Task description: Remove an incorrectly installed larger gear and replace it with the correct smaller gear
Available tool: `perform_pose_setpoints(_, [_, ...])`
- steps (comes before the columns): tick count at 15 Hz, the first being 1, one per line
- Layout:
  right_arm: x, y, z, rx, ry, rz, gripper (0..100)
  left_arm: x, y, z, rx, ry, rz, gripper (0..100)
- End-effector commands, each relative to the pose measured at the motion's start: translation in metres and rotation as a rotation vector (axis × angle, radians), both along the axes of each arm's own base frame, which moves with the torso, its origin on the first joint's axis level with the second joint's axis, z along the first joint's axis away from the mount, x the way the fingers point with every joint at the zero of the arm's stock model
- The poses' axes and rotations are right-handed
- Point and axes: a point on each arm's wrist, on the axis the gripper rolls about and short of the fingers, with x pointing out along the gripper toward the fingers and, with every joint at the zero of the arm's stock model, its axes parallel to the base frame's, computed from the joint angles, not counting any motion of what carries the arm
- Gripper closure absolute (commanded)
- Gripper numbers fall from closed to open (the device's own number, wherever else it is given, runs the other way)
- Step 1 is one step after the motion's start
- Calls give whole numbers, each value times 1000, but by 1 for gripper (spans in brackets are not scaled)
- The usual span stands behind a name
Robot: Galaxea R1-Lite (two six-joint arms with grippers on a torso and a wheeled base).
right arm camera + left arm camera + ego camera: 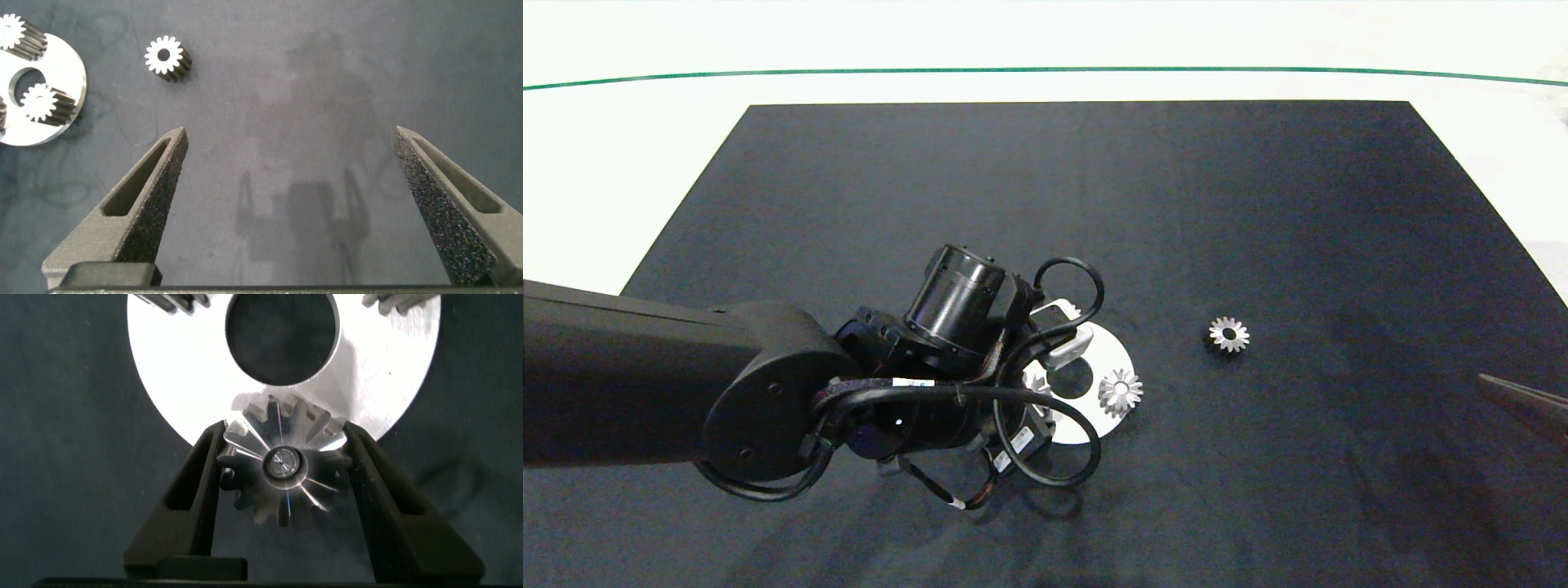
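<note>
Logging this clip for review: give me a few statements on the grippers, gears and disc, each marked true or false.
1. The left gripper has its fingers either side of the larger gear, a silver long-toothed gear on the round silver metal disc. True.
2. The right gripper holds a gear. False: it is open and empty above the dark mat.
3. A lone silver gear lies on the mat off the disc. True.
4. The disc has no centre hole. False: it has a wide round one.

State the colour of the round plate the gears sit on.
Bright silver-white metal plate, shown best in the left wrist view.
</note>
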Motion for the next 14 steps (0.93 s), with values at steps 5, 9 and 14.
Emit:
perform_pose_setpoints(5, [0,0,-2,0,5,1,0,-10,-15,5,-75,26,14,75])
perform_pose_setpoints(9, [0,0,-1,0,4,1,0,-7,-18,13,-111,13,26,75])
perform_pose_setpoints(14, [-2,0,-1,0,-1,-1,0,-7,-17,14,-114,6,25,75])
